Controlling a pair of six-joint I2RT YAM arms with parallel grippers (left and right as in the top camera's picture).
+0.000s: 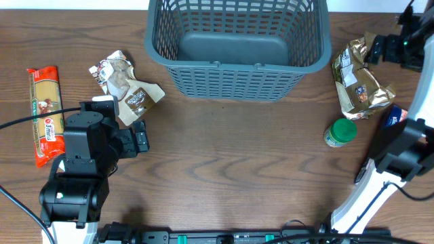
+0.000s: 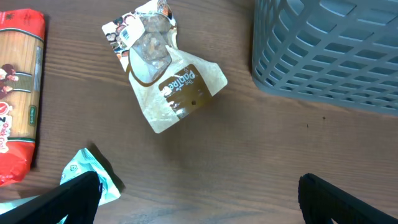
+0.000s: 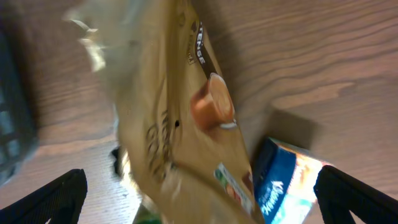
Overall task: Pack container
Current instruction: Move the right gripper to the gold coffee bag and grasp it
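The container [image 1: 237, 47] is a large grey-blue lattice basket at the far middle; nothing shows in the part of it in view, and its corner shows in the left wrist view [image 2: 329, 50]. My left gripper [image 1: 116, 130] [image 2: 199, 208] is open and empty over bare wood, just short of a clear-and-brown snack bag [image 1: 127, 86] [image 2: 165, 78]. A teal packet [image 2: 87, 175] lies by its left finger. My right gripper [image 1: 377, 49] [image 3: 205, 199] is open wide, its fingers either side of a gold foil bag [image 1: 359, 83] [image 3: 168, 118], which is blurred.
A red pasta packet [image 1: 44, 114] [image 2: 18, 93] lies at the far left. A green-lidded jar [image 1: 340, 132] and a blue packet [image 1: 393, 118] [image 3: 283, 180] sit near the gold bag on the right. The right arm's white base stands at the front right.
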